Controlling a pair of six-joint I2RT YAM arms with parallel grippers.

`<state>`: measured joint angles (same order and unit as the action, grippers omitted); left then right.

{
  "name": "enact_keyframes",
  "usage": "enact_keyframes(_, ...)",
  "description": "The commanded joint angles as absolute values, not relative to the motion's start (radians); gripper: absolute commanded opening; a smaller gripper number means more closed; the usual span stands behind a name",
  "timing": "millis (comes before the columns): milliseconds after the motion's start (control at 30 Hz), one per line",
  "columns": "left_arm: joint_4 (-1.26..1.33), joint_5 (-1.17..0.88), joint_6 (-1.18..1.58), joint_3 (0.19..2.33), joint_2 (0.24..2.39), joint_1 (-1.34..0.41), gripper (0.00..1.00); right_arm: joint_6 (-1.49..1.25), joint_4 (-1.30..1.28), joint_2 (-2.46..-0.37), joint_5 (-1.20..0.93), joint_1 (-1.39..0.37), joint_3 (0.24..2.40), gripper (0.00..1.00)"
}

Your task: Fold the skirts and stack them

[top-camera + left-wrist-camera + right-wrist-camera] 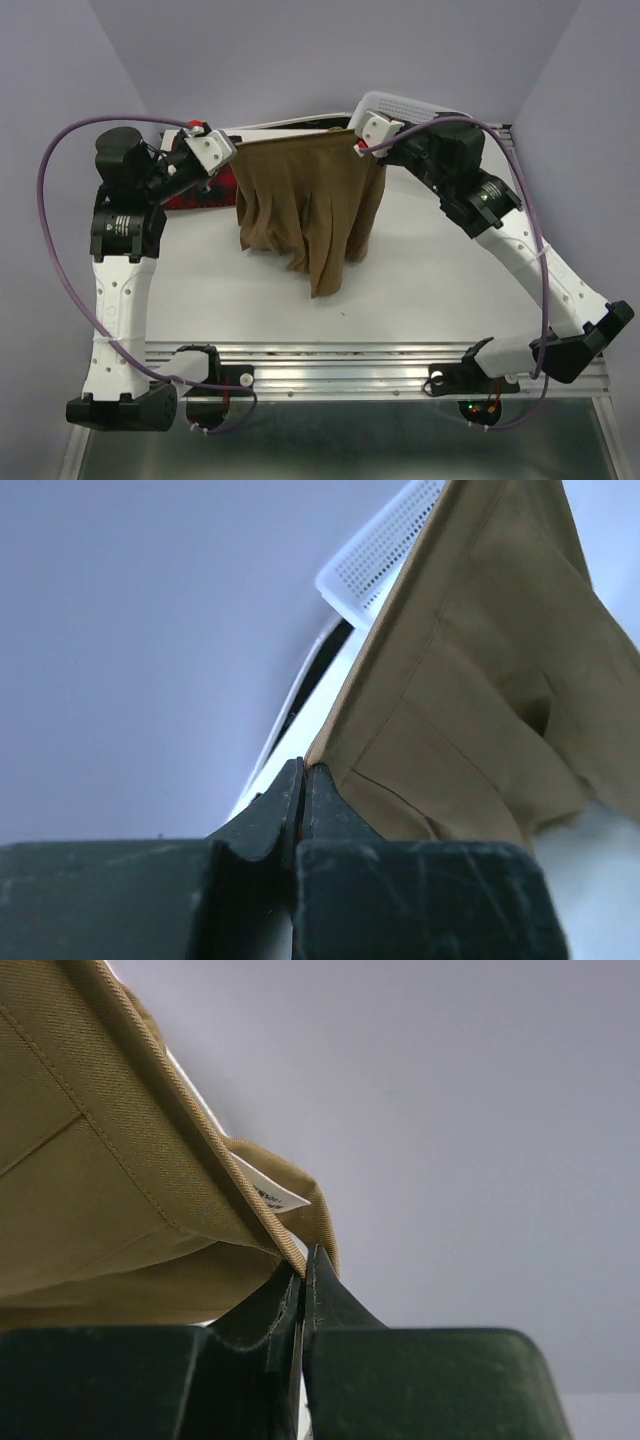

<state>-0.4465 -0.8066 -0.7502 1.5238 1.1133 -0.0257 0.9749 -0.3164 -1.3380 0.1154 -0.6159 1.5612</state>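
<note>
The left gripper (pixel 232 150) is pinching one waistband corner of the tan skirt (pixel 310 200) and the right gripper (pixel 356 143) the other, each with its jaws pressed together on a thin edge of cloth. The skirt is hanging between them over the table (pixel 440 270), its hem uneven. Both bites are looking shallow in the wrist views, so a hard pull apart could be slipping a corner free. The pleats could be bunching on lowering. The left arm is working close to the red skirts (pixel 200 192) and the right arm close to the basket (pixel 400 103), so a snag seems possible.
</note>
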Motion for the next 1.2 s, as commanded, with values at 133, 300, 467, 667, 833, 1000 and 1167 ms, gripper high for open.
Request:
enact_keyframes(133,-0.181,-0.577,-0.669,1.488,1.097,0.005,0.0,1.107,-0.295,-1.437,0.247,-0.48,1.715,0.01)
enact_keyframes(300,-0.179,-0.525,-0.615,1.572,1.195,0.005,0.0,1.132,-0.236,-1.506,0.201,-0.407,1.774,0.01)
enact_keyframes(467,-0.222,-0.528,-0.584,1.684,1.272,-0.024,0.0,1.137,-0.236,-1.571,0.186,-0.376,1.865,0.01)
enact_keyframes(667,-0.18,-0.5,-0.591,1.652,1.236,-0.034,0.0,1.157,-0.222,-1.552,0.178,-0.376,1.856,0.01)
enact_keyframes(833,-0.215,-0.523,-0.598,1.64,1.217,-0.034,0.0,1.144,-0.219,-1.513,0.173,-0.376,1.812,0.01)
enact_keyframes(1000,-0.224,-0.558,-0.597,1.615,1.164,-0.034,0.0,1.155,-0.221,-1.46,0.17,-0.376,1.772,0.01)
enact_keyframes(1167,-0.238,-0.549,-0.555,1.658,1.198,-0.034,0.0,1.163,-0.218,-1.473,0.175,-0.376,1.796,0.01)
